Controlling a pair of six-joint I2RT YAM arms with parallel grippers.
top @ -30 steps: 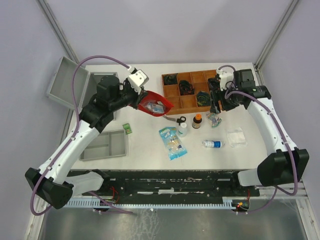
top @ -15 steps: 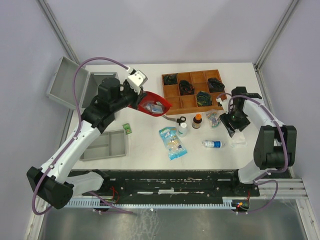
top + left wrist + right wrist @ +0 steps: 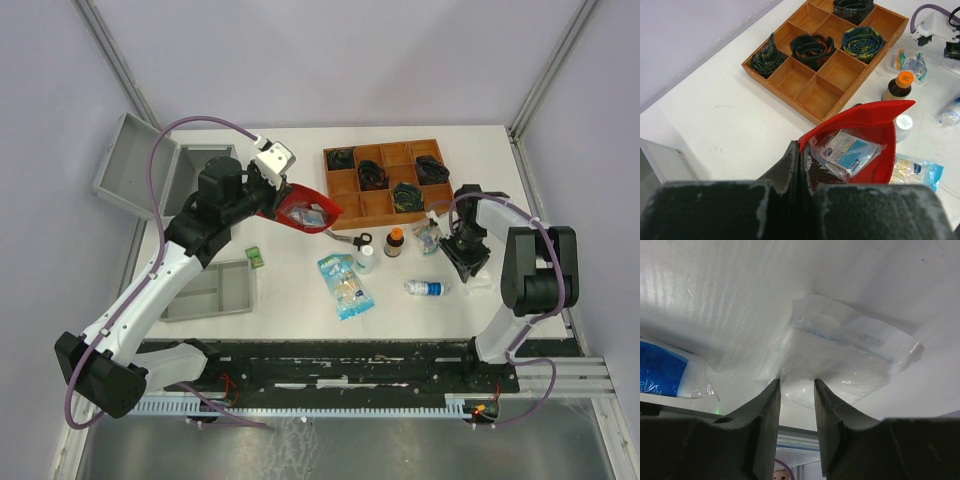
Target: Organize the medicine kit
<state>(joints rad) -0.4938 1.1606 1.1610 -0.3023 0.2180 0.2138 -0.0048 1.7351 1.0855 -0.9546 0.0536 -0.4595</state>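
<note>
Work surface: white table (image 3: 290, 305), matte, a few faint scuffs visible in the left wrist view; black rail along its near edge. Enclosure: plain pale lilac walls (image 3: 350, 60), aluminium frame posts (image 3: 545, 70) running up at the far corners. The medicine kit (image 3: 135, 165) sits at the far left corner of the table, lid swung open, partly hidden behind the left arm. Grey insert tray (image 3: 208, 290) lies near the left edge, a small green item (image 3: 255, 257) just beside it. Wooden compartment tray (image 3: 385, 182) at far centre, dark rolls in several cells, the other cells bare. Left gripper (image 3: 801, 150) is clamped tight on the rim of a red pouch (image 3: 865, 130), held off the table with its mouth open and plastic sachets inside. Mid-table: brown bottle with orange cap (image 3: 396, 242), white bottle (image 3: 364, 255), blue packet (image 3: 344, 285), clear bottle lying on its side (image 3: 428, 288). Right gripper (image 3: 795, 384) is down at the table, fingers (image 3: 767, 405) narrowly apart astride the edge of a white packet (image 3: 840, 350); unclear whether they actually pinch it.
</note>
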